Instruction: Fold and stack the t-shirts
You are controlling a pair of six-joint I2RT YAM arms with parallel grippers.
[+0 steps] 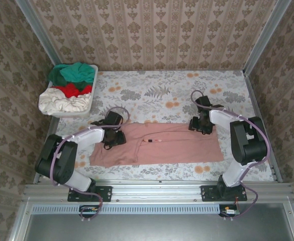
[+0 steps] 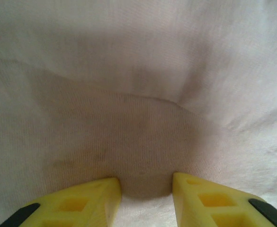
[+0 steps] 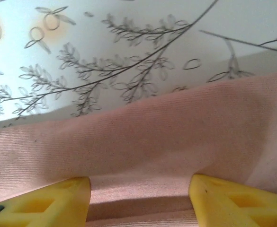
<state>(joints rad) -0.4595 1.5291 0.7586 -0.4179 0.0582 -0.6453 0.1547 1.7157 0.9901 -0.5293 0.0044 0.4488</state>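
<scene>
The dusty-pink t-shirt (image 1: 162, 145) lies flat as a long folded band near the table's front, with a small print (image 1: 149, 141) showing near its middle. My left gripper (image 1: 114, 136) is down on its left end, the yellow fingers (image 2: 86, 198) a little apart with pink cloth (image 2: 138, 94) bulging between them. At the shirt's far right corner my right gripper (image 1: 201, 125) has its fingers (image 3: 233, 198) wide apart astride the cloth's edge (image 3: 152, 142). The teal-green (image 1: 76, 73), red (image 1: 71, 90) and cream (image 1: 61, 103) tees lie heaped in the basket.
The white laundry basket (image 1: 71, 113) stands at the table's back left corner. A floral tablecloth (image 1: 162, 95) covers the table behind the shirt. Wallpapered walls close in on three sides, and a metal rail (image 1: 157, 190) runs along the front edge.
</scene>
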